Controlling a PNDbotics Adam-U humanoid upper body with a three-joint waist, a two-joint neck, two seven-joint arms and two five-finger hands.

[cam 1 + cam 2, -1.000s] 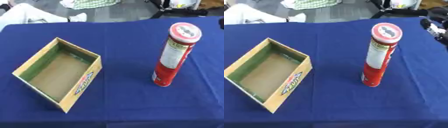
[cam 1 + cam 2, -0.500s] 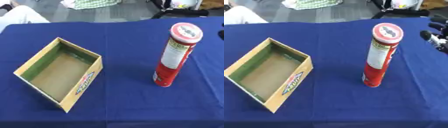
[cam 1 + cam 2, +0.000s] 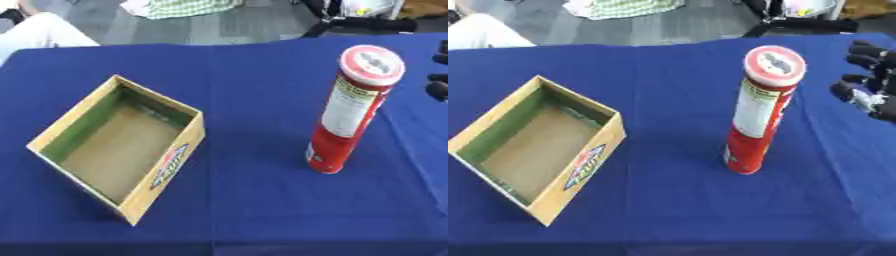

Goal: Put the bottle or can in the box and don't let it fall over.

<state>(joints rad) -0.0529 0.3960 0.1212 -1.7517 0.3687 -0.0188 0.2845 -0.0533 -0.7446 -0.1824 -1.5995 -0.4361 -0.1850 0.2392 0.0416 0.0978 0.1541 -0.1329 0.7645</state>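
A tall red can (image 3: 756, 115) with a white label and a pale lid stands upright on the blue table (image 3: 667, 200), right of centre. An open cardboard box (image 3: 122, 150) with a green inner wall lies at the left, with nothing inside it. My right hand (image 3: 870, 82) comes in at the right edge, beside the can's upper part and apart from it. Its black fingers (image 3: 864, 49) are spread and hold nothing. My left hand is in neither view.
Beyond the table's far edge is grey floor with a checked cloth (image 3: 188, 7) and dark chair legs (image 3: 367, 22). A person's pale trouser leg (image 3: 44, 32) shows at the top left, off the table.
My right hand has come in from the right edge toward the can. The can and the box have not moved.
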